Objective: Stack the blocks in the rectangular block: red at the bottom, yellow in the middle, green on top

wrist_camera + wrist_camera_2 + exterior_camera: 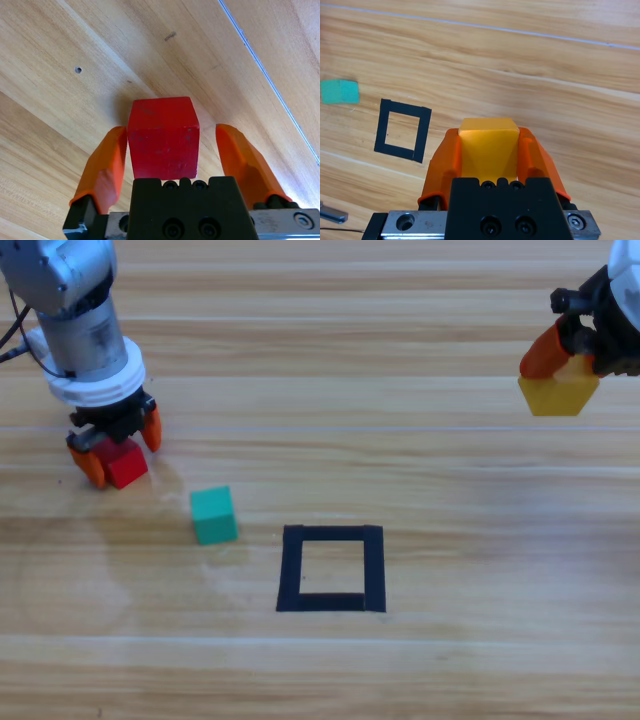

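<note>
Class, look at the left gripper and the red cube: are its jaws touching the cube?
Partly touching. In the left wrist view the red cube sits between the left gripper jaws: one jaw lies against its side, while bare wood shows between the cube and the other jaw.

A: Surface?
B: Wooden table (420, 360), pale planks running side to side.
A: What's lying on it?
B: Black tape square (331, 568), bare wood inside, around the middle toward the near edge. Green cube (213, 514) just left of the square, apart from it, nothing touching it. Red cube (123, 462) further left, toward the left edge, sitting on the wood between orange jaws.
A: Red and green touching?
B: No, clear gap.
</note>
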Controlling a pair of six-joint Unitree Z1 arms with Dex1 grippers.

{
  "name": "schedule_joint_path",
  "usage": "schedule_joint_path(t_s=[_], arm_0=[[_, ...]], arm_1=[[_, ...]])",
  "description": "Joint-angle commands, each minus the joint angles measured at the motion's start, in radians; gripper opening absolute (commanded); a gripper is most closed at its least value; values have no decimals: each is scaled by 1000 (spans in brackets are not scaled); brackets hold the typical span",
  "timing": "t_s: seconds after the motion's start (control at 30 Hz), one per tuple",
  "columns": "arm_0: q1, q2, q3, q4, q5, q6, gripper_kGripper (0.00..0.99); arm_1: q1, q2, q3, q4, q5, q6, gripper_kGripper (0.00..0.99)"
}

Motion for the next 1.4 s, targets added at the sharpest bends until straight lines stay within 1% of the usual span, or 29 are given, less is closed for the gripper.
schedule_joint_path(t_s=[0.03,0.17,0.23,0.3,0.37,0.43,0.5,0.53,0.57,0.67,0.77,0.83,0.9,1.07,1.27,1.4], arm_0=[[12,40,5,7,8,32,603],[32,30,12,14,17,67,359],[35,36,10,17,16,89,279],[37,45,-2,17,10,123,241],[37,65,-61,55,10,170,224],[35,88,-185,147,25,253,169],[20,100,-329,262,60,328,110],[17,96,-375,293,63,373,86],[14,82,-396,314,65,405,63],[9,13,-395,325,54,528,0],[-2,-39,-389,327,30,626,0],[-40,-56,-387,330,11,709,0],[-86,-64,-387,350,8,752,0],[-256,-101,-324,353,20,784,0],[-480,-85,-289,351,30,776,0],[-582,-79,-295,345,33,747,0]], arm_1=[[61,-8,43,40,-43,52,64],[64,13,41,41,-47,55,66],[64,21,41,41,-49,55,66],[64,22,40,41,-51,52,66],[64,22,40,43,-54,53,66],[68,18,38,44,-55,53,66],[71,7,38,47,-57,55,66],[74,1,38,49,-57,55,66],[74,-2,40,49,-57,58,66],[74,-1,41,50,-57,63,64],[74,-1,44,52,-60,69,64],[74,-1,46,56,-60,72,64],[74,-2,46,58,-60,75,64],[74,-1,47,61,-58,83,64],[74,9,46,61,-57,73,64],[74,12,47,63,-57,66,64]])
